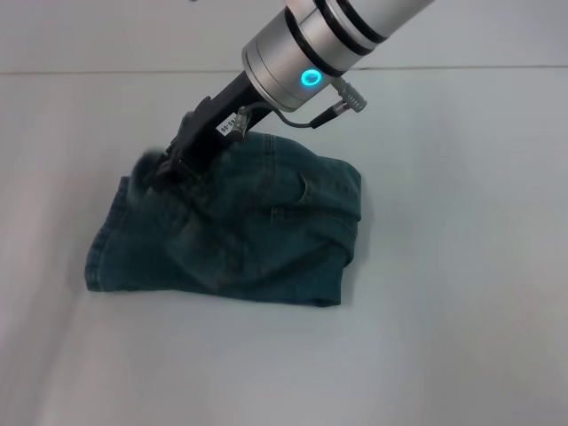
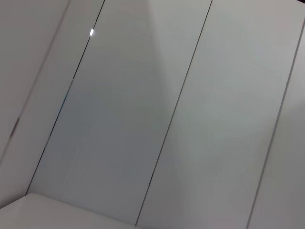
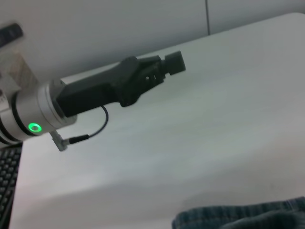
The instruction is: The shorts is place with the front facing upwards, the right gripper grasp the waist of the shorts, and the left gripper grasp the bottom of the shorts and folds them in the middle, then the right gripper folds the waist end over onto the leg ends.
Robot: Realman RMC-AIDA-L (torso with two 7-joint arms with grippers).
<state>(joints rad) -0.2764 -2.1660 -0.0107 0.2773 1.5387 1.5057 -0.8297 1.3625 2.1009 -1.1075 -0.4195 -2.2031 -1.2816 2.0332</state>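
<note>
The right hand, black at the end of a silver arm with a glowing teal ring, reaches down from the counter's far edge. Its tip sits at the upper left part of the dark blue denim shorts, where cloth is bunched and lifted around it. Its fingers are clamped on the denim, though the tip is blurred against the fabric.

The shorts lie folded into a rumpled, roughly rectangular bundle on the white counter, a little left of its middle and well clear of the near edge. The bundle's left end, just below the hand, lies flatter, with a lighter hem along its left edge. The right end is thicker, with folds and a pocket seam showing. The right side of the bundle lies away from the hand.

The left hand appears only in the right wrist view: black, on a silver arm with a green ring, held in the air above the counter's surface, well away from the strip of denim at that picture's lower edge. It holds nothing; its fingers are shut.
</note>
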